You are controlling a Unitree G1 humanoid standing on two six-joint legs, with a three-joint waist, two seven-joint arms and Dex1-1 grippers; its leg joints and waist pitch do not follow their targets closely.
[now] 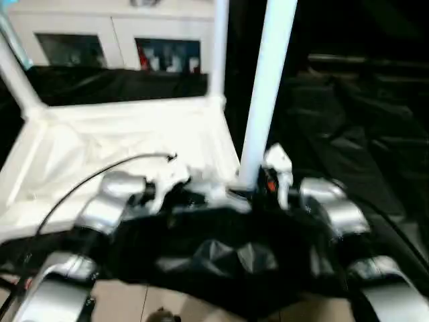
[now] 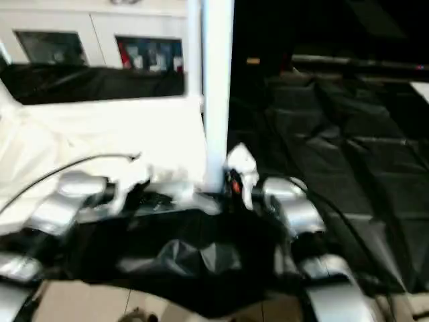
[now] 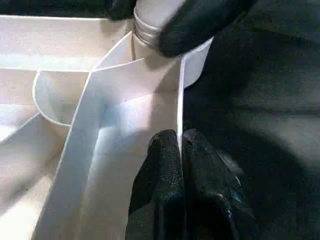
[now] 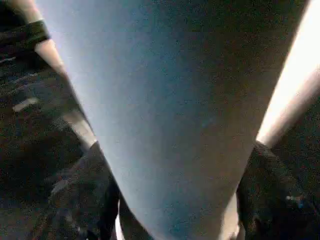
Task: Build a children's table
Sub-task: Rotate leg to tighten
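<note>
The children's table lies upside down, its white top (image 1: 100, 147) showing the ribbed underside. A white leg (image 1: 265, 94) stands upright in the near right corner socket (image 3: 150, 75). Two more legs rise at the far right corner (image 1: 220, 47) and the far left corner (image 1: 13, 74). My left gripper (image 3: 179, 145) is shut on the top's thin rim just beside that socket. My right gripper (image 4: 175, 200) holds the base of the near leg, one black finger (image 4: 85, 195) pressed on each side. Its fingers (image 3: 200, 25) also show at the leg's threaded end above the socket.
A black cloth (image 1: 355, 121) covers the surface under and to the right of the table top. A white cabinet with glass doors (image 1: 114, 33) stands behind. A thin black cable (image 1: 87, 178) runs over my left forearm. Bare floor (image 1: 134, 295) shows at the near edge.
</note>
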